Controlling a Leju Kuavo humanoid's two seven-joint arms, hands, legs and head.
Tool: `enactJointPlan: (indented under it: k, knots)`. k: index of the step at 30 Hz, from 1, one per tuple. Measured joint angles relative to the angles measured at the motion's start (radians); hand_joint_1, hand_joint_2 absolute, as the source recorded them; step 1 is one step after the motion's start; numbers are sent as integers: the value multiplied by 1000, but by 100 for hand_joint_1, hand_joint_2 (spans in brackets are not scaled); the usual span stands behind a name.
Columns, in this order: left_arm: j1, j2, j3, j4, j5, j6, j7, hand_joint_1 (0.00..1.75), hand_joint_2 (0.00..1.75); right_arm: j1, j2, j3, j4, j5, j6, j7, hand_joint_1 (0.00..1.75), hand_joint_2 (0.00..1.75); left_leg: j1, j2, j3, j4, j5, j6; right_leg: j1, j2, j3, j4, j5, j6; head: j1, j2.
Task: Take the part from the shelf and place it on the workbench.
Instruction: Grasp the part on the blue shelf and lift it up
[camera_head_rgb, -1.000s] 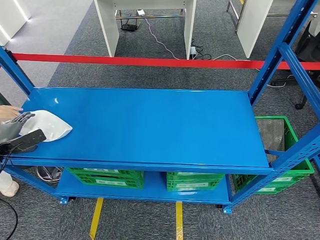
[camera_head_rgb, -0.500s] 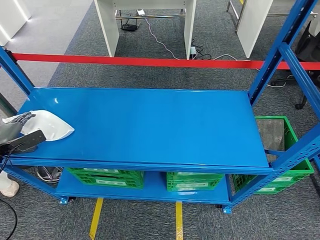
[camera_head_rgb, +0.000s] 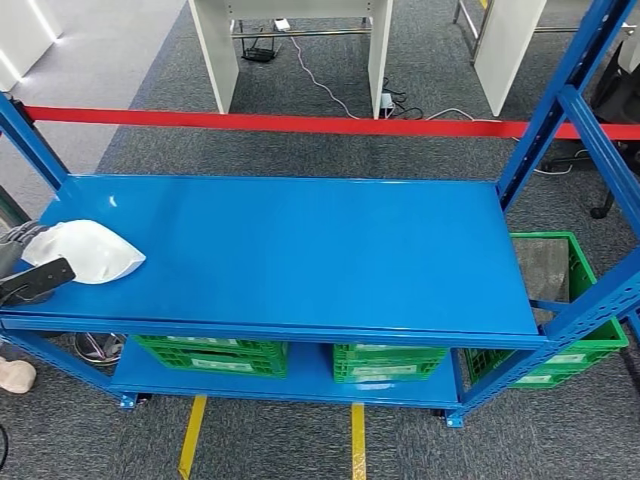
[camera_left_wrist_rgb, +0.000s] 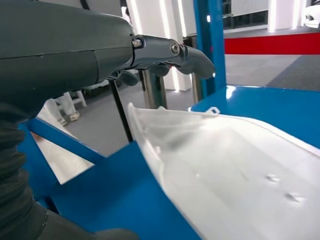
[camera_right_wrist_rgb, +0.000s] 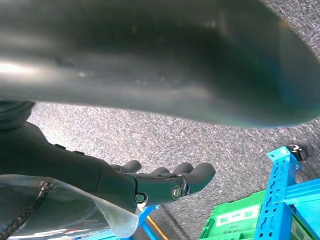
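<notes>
Grey carpet and a red barrier band lie behind the blue shelf (camera_head_rgb: 302, 250). At its left end the white part (camera_head_rgb: 83, 250) lies flat; the left hand (camera_head_rgb: 26, 265) straddles its near edge, fingers spread, not yet gripping. Next move, I judge: close and lift. The right hand (camera_right_wrist_rgb: 166, 182) hangs empty, fingers loosely extended.

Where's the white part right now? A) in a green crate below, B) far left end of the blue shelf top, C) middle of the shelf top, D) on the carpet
B: in the head view the white part lies at the far left end of the blue shelf top, with the left hand at it; whether the hand grips it cannot be told.
</notes>
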Motion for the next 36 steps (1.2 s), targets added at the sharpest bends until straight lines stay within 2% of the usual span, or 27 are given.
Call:
enactJointPlan:
  k: [11, 28, 36]
  knots:
    - [-15, 18, -1, 32, -45, 20, 14, 0, 175, 0, 0, 0, 0, 4, 0, -4, 0, 0, 0, 0, 0, 0, 0, 0, 0, 0, 0, 0, 0, 0, 0, 0]
    - [-21, 17, -5, 65, -49, 25, 12, 0, 175, 0, 0, 0, 0, 12, 0, -12, 0, 0, 0, 0, 0, 0, 0, 0, 0, 0, 0, 0, 0, 0, 0, 0]
    - [-51, 1, -10, 102, -69, 47, 7, 0, 175, -3, 0, 0, -2, 17, 1, -14, 0, 0, 0, 0, 1, 0, 0, 0, 0, 0, 0, 0, 0, 0, 0, 0]
